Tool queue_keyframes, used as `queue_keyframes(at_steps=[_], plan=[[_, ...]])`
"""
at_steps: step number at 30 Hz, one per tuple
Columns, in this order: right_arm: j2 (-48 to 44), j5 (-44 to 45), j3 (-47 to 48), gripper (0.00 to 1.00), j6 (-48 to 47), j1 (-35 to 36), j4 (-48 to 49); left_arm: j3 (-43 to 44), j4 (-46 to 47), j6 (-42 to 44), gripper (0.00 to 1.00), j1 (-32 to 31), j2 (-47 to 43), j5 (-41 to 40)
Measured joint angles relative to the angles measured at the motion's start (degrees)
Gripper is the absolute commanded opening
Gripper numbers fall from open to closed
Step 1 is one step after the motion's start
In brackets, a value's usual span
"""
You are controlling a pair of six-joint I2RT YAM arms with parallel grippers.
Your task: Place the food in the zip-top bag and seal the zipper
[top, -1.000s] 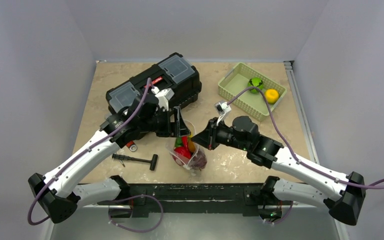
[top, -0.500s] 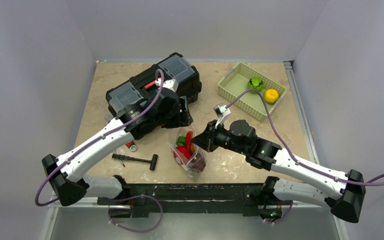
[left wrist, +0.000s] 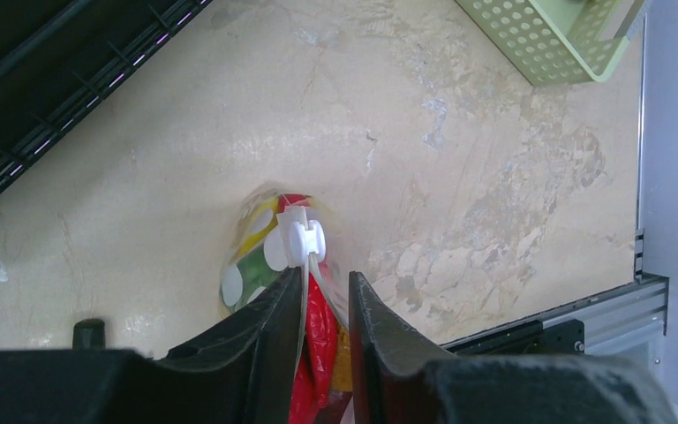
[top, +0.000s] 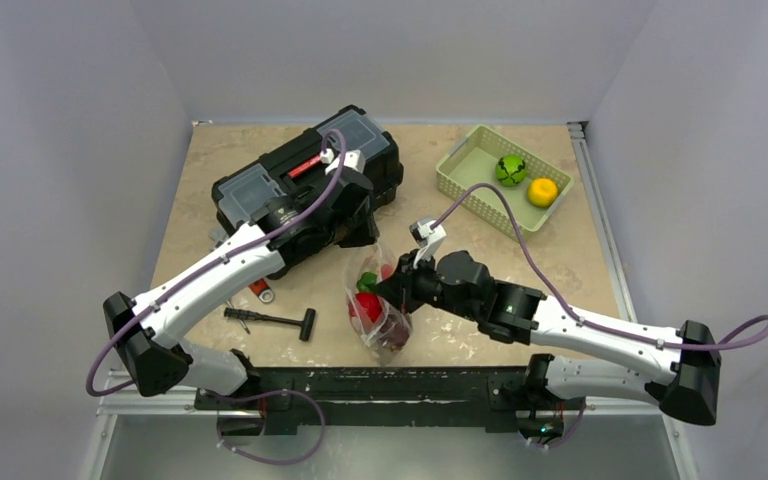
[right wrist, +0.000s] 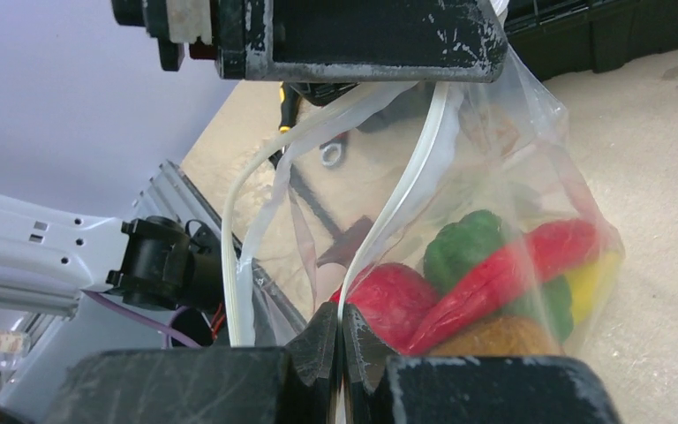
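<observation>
The zip-top bag (top: 380,305), food (right wrist: 494,256) inside, is standing upright. The left gripper (left wrist: 325,283) is now narrowing around the zipper (right wrist: 406,194) by the slider (left wrist: 302,238), though I cannot tell if it is clamped yet. The right gripper (right wrist: 342,322) is pinching one side of the bag's open mouth, and sealing has not begun.

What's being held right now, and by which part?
Right gripper pinches the zip-top bag by its zipper. Left gripper straddles the bag's top; grip unclear.

The left pincer (top: 367,238) and right pincer (top: 391,289) meet at the zip-top bag (top: 388,322) holding food (top: 367,306).
</observation>
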Motion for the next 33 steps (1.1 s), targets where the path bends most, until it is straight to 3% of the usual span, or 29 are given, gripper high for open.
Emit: queue_keyframes(at_steps=[5, 7, 11, 13, 26, 33], plan=[[1.7, 1.1, 1.5, 0.03, -0.5, 0.2, -0.3, 0.0, 0.0, 0.3, 0.06, 0.0, 0.0, 0.0], [2.4, 1.0, 2.3, 0.14, -0.9, 0.3, -0.4, 0.0, 0.2, 1.2, 0.01, 0.0, 0.0, 0.0], [3.8, -0.7, 4.2, 0.46, -2.3, 0.4, -0.3, -0.1, 1.8, 5.1, 0.0, 0.0, 0.0, 1.2], [4.3, -2.8, 5.0, 0.53, -3.1, 0.4, -0.3, -0.5, 3.2, 7.8, 0.0, 0.0, 0.0, 2.9], [1.9, -6.3, 9.7, 0.76, -19.3, -0.5, -4.1, -3.2, 6.5, 26.9, 0.0, 2.7, -2.6, 23.3], [0.9, -10.7, 9.8, 0.77, -20.8, -11.5, -2.1, -2.0, 3.6, 36.4, 0.0, 8.7, -3.1, 34.8]])
